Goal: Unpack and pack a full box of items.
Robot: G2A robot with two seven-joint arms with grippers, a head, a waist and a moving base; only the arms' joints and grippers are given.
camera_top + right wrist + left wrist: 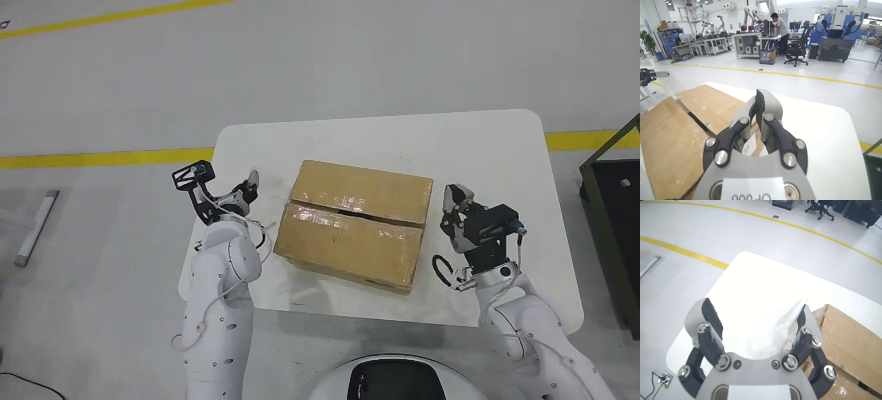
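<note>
Cardboard box (pixel 355 222) (flaps down) beside left tool (pixel 222 181)

Some txt legible; cropped sticker (pixel 753 187) on right gripper (pixel 758 98).

This is a robotics lab hall. Beyond the white bench (pixel 819 132) and past a yellow floor line (pixel 791 75) stand robot arms (pixel 748 17) on workstations, office chairs (pixel 796 50), monitors (pixel 795 25) and storage shelves (pixel 670 36).

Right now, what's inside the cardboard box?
The cardboard box has its top flaps nearly shut; only a dark slit shows between them. Whatever is inside is covered.
</note>
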